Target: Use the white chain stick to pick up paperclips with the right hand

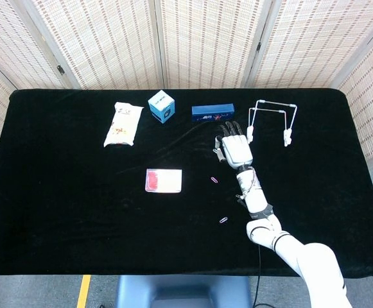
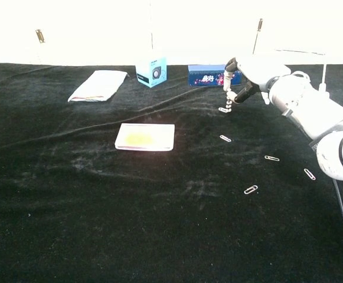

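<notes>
The right hand [image 2: 246,75] reaches over the far part of the desk [image 2: 53,194], just in front of the dark blue box [image 2: 208,75]. Its fingers are curled around the white chain stick [image 2: 226,94], which hangs down from the grip with its lower end close above the black cloth. In the chest view one paperclip [image 2: 223,109] sits right at the stick's tip; whether it clings to the stick or lies on the cloth cannot be told. In the head view the same hand [image 1: 236,149] lies palm down, just below the dark blue box [image 1: 213,113].

Four more paperclips lie loose on the cloth, all nearer the robot than the box: one [image 2: 225,138] just in front of the stick, one [image 2: 271,158] to its right, one [image 2: 309,174] further right beside the forearm, and one [image 2: 251,190] nearest the front edge.

Left of the dark blue box stands a light blue cube box [image 2: 151,72], and further left lies a white packet [image 2: 98,85]. A flat clear case with red contents [image 1: 164,180] rests in front of the cube box, well apart from the box. A white wire frame [image 1: 273,119] stands right of the dark blue box.

The left hand shows only in part, at the left edge of the head view.
</notes>
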